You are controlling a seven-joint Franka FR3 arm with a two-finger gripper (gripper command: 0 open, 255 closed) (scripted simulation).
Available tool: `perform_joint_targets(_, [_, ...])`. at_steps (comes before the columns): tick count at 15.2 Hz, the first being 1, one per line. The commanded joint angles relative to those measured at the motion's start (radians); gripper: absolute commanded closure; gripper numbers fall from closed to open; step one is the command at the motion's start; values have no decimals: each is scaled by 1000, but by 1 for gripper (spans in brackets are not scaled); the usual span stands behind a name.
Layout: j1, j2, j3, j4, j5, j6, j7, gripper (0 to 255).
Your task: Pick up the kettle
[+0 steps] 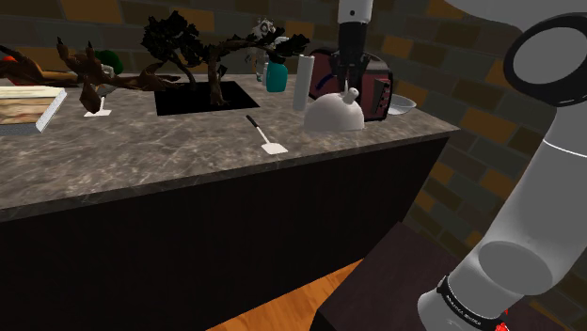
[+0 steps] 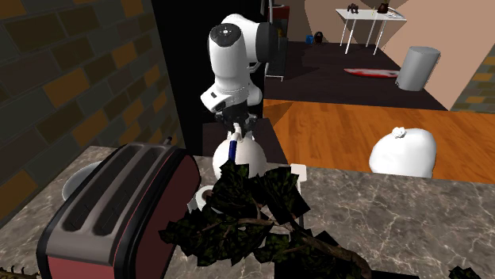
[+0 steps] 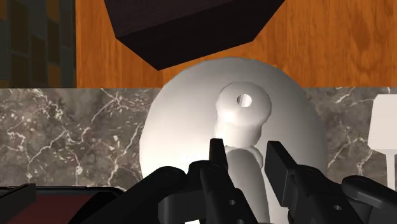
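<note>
While the kettle (image 1: 332, 115) sits flat on the marble counter (image 1: 141, 160) near its end in the shoulder view's right, the gripper (image 1: 349, 89) comes straight down on top of it. The kettle is a plain white dome with a stubby upright handle (image 3: 242, 121) that has a hole through it. In the wrist view the gripper (image 3: 245, 149) has its two black fingers (image 3: 219, 168) pulled in narrow, one on each side of that handle and pressed against it, so it looks clamped on rather than just straddling. The kettle's base looks to be down on the stone, not lifted. Right behind it in the shoulder view is a dark red toaster (image 1: 376, 85), just beside it, with a pale bowl (image 1: 403, 103) past that toward the counter's end. A white cylinder (image 1: 301, 80) stands just beside the kettle on the shoulder view's left, then a teal bottle (image 1: 276, 75). A white spatula (image 1: 263, 134) with a dark handle lies apart from the kettle, out toward the front edge, and a sink (image 1: 202, 97) is cut into the counter further along, with a gnarly dark plant (image 1: 188, 47) over it. From the second exterior view the kettle (image 2: 238, 154) peeks out behind the plant's leaves (image 2: 254, 214) with the gripper (image 2: 235, 131) on top and the toaster (image 2: 119, 206) big in front. Wood floor (image 3: 331, 38) shows past the counter edge in the wrist view
</note>
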Motion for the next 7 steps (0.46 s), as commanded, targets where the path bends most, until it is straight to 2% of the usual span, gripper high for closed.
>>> perform_joint_targets(1, [0, 8, 0, 41, 1, -32, 2, 255])
perform_joint_targets(5, [-1, 42, 0, 145, 2, -102, 5, 255])
perform_joint_targets(7, [-1, 43, 0, 149, 2, -105, 5, 255])
